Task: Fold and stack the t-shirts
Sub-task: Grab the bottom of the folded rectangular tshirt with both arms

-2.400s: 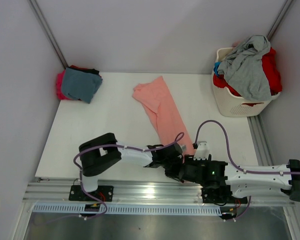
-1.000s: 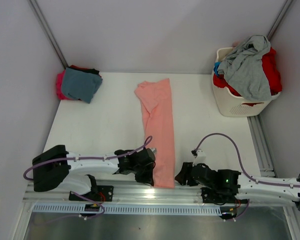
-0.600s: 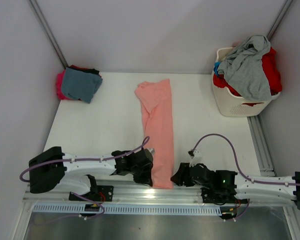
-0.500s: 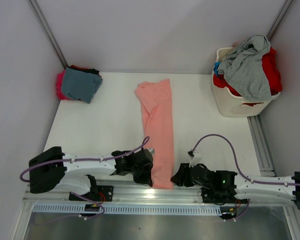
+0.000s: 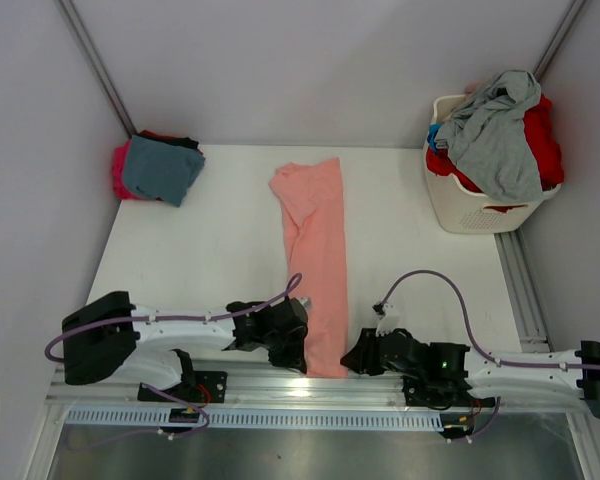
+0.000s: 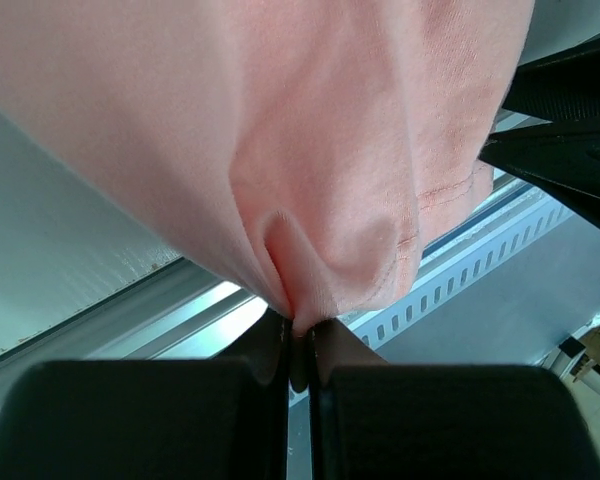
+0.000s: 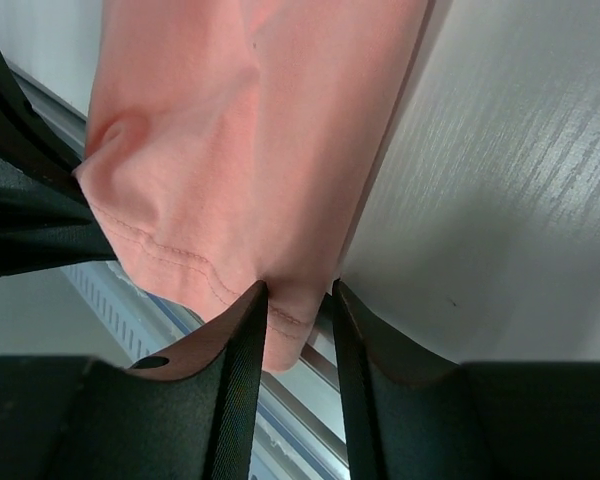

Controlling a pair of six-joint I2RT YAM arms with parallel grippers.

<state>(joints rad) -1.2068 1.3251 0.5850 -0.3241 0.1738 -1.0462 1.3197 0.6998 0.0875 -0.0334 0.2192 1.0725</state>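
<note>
A salmon-pink t-shirt [image 5: 315,250] lies as a long narrow strip down the middle of the white table, its near end hanging at the table's front edge. My left gripper [image 5: 298,352] is shut on the near-left corner of that end; in the left wrist view the cloth [image 6: 280,130] bunches into the closed fingertips of the left gripper [image 6: 298,325]. My right gripper [image 5: 352,356] sits at the near-right corner. In the right wrist view its jaws [image 7: 298,295] straddle the hemmed corner [image 7: 240,130], cloth against one finger and a gap at the other.
A folded stack with a teal-blue shirt [image 5: 160,168] on top sits at the far left corner. The white laundry basket [image 5: 470,215] at the far right holds a grey shirt [image 5: 495,130] and red cloth [image 5: 545,140]. A metal rail [image 5: 280,382] runs along the front edge.
The right gripper has crept a little left onto the shirt's near-right corner and its jaws have narrowed around it. The left gripper has moved left and pulled the shirt straight.
</note>
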